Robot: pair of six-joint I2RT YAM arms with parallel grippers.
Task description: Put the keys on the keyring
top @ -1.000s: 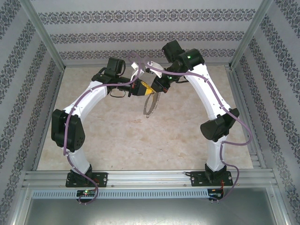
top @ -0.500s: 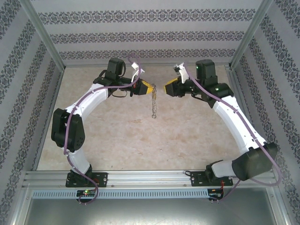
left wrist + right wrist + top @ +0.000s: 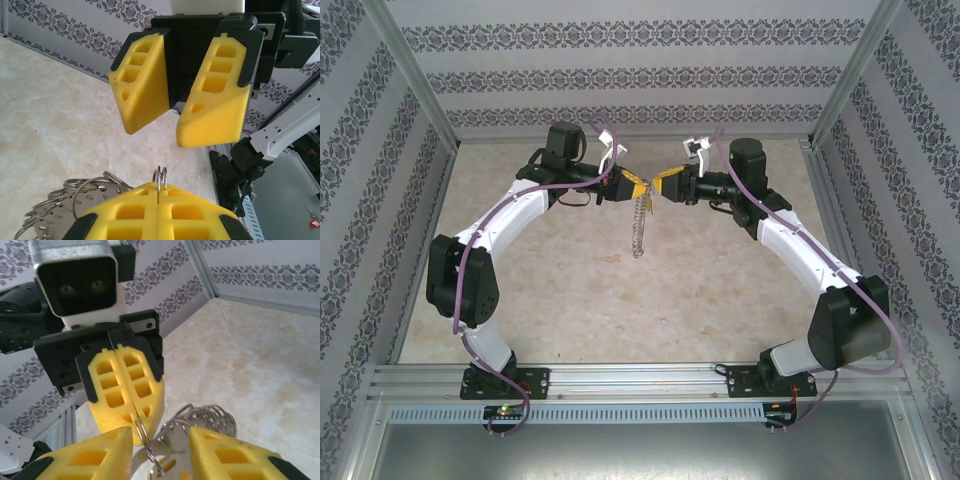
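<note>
Pinching the keyring [image 3: 160, 179] by its doubled wire, the left gripper [image 3: 158, 200] sits fully closed at the bottom centre of the left wrist view, with the ring's silvery pieces bunched at lower left. Just beyond, in the upper middle, the right gripper [image 3: 170, 131] faces it with its jaws moderately parted, clamping nothing. In the right wrist view the ring wire runs between those parted fingers; contact cannot be told. From above, the ring hangs at upper centre over the table [image 3: 570, 290].
</note>
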